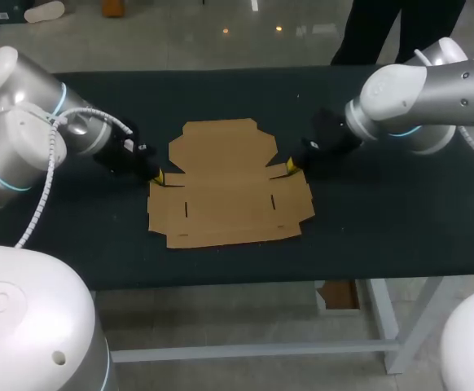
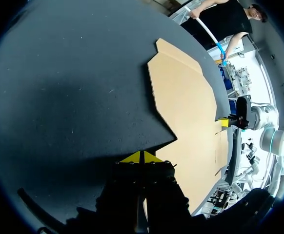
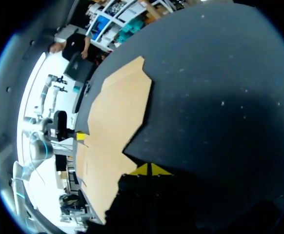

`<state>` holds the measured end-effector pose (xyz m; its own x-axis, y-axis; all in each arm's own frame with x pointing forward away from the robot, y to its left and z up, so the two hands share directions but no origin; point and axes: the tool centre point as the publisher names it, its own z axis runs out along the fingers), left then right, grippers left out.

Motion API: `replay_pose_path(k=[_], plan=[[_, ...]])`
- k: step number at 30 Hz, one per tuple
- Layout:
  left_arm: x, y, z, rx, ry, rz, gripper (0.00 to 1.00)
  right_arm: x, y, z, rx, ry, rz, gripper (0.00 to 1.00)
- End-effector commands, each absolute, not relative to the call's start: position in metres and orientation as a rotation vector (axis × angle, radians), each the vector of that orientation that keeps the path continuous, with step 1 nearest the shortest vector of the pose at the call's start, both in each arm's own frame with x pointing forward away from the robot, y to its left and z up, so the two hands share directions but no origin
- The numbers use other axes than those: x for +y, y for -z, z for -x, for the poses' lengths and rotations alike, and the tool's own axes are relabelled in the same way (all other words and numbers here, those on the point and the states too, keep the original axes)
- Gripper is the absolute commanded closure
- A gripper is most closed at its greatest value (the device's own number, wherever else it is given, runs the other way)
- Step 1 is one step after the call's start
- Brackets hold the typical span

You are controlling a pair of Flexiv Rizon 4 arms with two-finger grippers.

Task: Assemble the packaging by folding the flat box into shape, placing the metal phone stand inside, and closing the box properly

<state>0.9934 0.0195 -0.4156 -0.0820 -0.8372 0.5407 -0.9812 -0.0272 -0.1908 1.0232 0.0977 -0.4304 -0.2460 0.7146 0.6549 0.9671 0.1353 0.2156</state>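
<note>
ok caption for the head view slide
Flat cardboard box on the dark table, left fingers and right fingers at its side notches.

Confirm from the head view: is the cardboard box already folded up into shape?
No, the cardboard box lies completely flat and unfolded on the dark table, with none of its flaps raised.

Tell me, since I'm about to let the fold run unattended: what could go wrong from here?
1. The flat box lies flush on the table. The left gripper and right gripper sit at its side notches with their tips together, so they may skid over the edge instead of lifting a flap.
2. Uneven pushes from the two sides could turn or buckle the sheet.
</note>
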Motion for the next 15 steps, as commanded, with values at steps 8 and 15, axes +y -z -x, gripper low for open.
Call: replay_pose_path(k=[8,15], plan=[[0.0178,0.423,-0.9972,-1.974,-0.753,-1.911,1.0,0.1076,0.4349,-1.0277,-2.02,0.871,1.596,1.0],[0.0189,0.4245,-0.9971,-1.956,-0.751,-1.911,1.0,0.1099,0.4335,-1.0269,-2.02,0.875,1.59,1.0]])
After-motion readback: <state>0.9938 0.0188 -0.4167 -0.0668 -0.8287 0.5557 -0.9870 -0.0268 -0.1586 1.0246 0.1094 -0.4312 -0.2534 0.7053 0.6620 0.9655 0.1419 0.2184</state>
